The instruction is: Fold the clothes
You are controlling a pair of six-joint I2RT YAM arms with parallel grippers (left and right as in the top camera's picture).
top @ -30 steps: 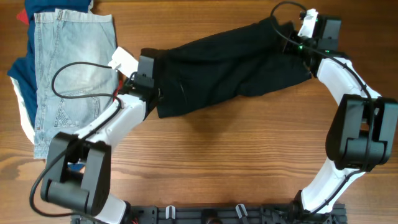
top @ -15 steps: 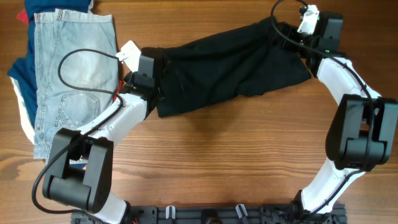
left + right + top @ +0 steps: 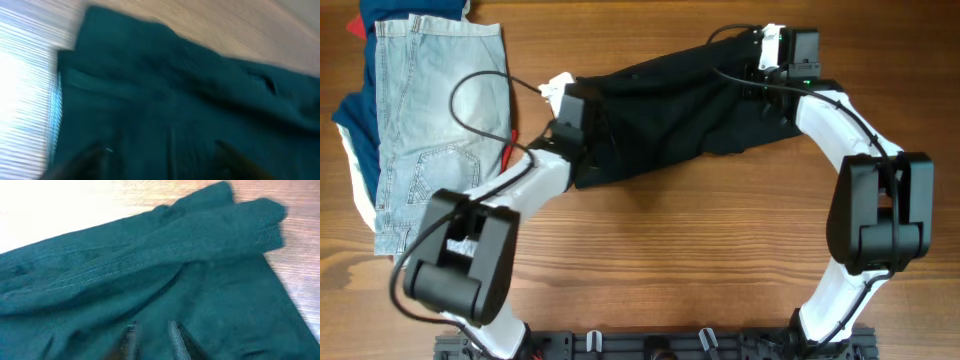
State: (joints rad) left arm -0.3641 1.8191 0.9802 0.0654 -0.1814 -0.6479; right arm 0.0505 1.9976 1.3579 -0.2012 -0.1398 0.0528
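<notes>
The clothes (image 3: 680,110), plain black shorts, lie spread slantwise across the back of the wooden table. My left gripper (image 3: 588,118) is over their left end. In the blurred left wrist view its dark fingers (image 3: 82,157) stand wide apart, with black cloth (image 3: 190,90) between and beneath them. My right gripper (image 3: 760,72) is at the shorts' upper right end. In the right wrist view that gripper (image 3: 155,337) has its two fingers close together with the cloth (image 3: 200,280) below them.
Light-blue denim shorts (image 3: 435,110) lie at the back left on top of navy, red and white garments (image 3: 355,130). A black cable (image 3: 480,90) loops over the denim. Bare wood (image 3: 670,250) stretches between the shorts and the front edge.
Both grippers moved inward over the shorts, the right one leftward and the left one down and to the right. The right jaws nearly closed above the cloth; the left jaws narrowed.
</notes>
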